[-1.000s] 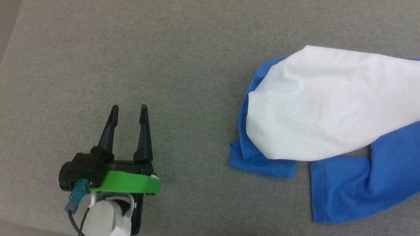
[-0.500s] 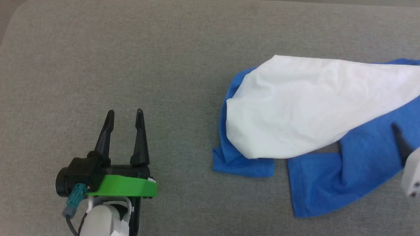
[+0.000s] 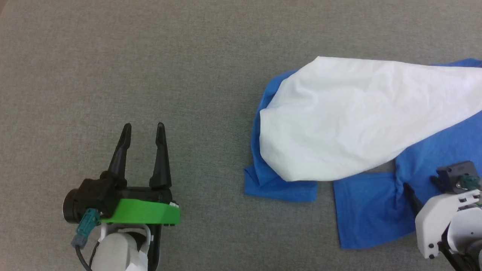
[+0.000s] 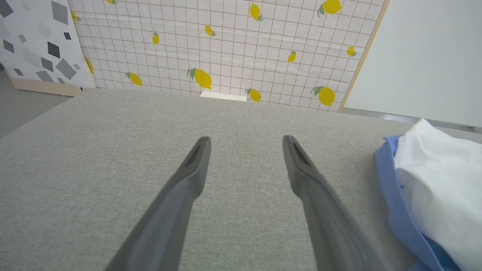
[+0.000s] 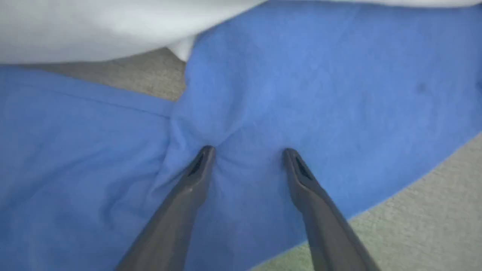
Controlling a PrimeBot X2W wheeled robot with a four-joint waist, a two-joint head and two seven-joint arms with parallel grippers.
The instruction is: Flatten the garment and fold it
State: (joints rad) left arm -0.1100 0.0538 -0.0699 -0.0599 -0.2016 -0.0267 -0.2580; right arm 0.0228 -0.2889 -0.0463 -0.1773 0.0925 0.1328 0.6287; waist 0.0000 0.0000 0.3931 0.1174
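Note:
The garment [image 3: 357, 120] lies crumpled on the right half of the grey surface, its white body bunched over the blue sleeves. A blue sleeve [image 3: 369, 210] spreads flat toward the front edge. My right gripper [image 5: 248, 151] is open, with both fingertips pressing on a puckered fold of blue fabric [image 5: 301, 94]. One of its dark fingers [image 3: 411, 195] shows in the head view, resting on that sleeve. Well to the left of the garment [image 4: 433, 180], my left gripper [image 3: 143, 128] stands open and empty over bare surface. The print is hidden.
The grey fabric surface [image 3: 150, 56] stretches wide on the left and behind the shirt. Beyond its far edge stands a lemon-print gridded wall [image 4: 226, 45], with a speckled panel [image 4: 37, 41] to its left and a plain pale wall [image 4: 425, 56] to its right.
My right arm has come in from the lower right and set its open fingers on the blue sleeve. The camera shifted, and the left gripper kept its place.

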